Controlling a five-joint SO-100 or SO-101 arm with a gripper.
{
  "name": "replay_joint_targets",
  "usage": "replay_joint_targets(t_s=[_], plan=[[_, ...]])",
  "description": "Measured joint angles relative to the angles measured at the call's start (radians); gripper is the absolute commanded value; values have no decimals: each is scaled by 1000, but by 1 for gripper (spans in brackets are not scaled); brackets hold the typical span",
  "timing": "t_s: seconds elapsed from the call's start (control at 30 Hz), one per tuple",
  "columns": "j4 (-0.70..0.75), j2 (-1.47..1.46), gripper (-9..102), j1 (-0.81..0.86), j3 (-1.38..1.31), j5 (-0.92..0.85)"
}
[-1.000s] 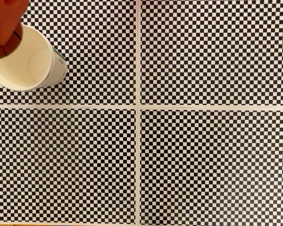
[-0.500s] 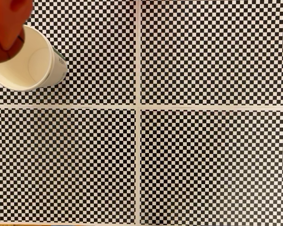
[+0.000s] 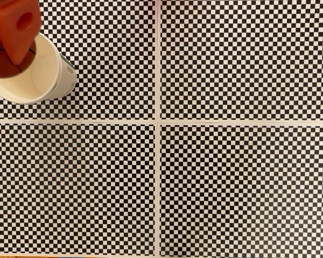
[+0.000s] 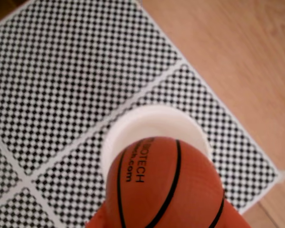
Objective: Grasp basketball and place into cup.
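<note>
The basketball [image 3: 1, 60], orange-brown with black seams, hangs over the left part of the cup's mouth at the top left of the fixed view. My orange gripper [image 3: 12, 51] is shut on it from above and covers its upper part. The cream-white cup [image 3: 66, 75] stands upright on the checkered mat, with a small green print on its right wall. In the wrist view the basketball [image 4: 164, 183] fills the lower middle. The cup's rim [image 4: 154, 113] shows as a white ring just behind and below it. Orange fingers [image 4: 96, 221] peek out at the bottom edge.
A black-and-white checkered mat [image 3: 231, 183] covers the table, split by white strips [image 3: 158, 123] into four panels. In the wrist view bare wooden tabletop [image 4: 237, 52] lies beyond the mat's edge, close to the cup.
The gripper and the held basketball have shifted right, further over the cup's mouth. More of the ball shows now. The cup has not moved.
</note>
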Motion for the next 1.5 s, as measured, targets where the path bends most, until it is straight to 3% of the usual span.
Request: replay_joint_targets(t_s=[0.57, 1.5], plan=[[-72, -67, 15, -2, 35, -6], [-86, -69, 41, -28, 44, -6]])
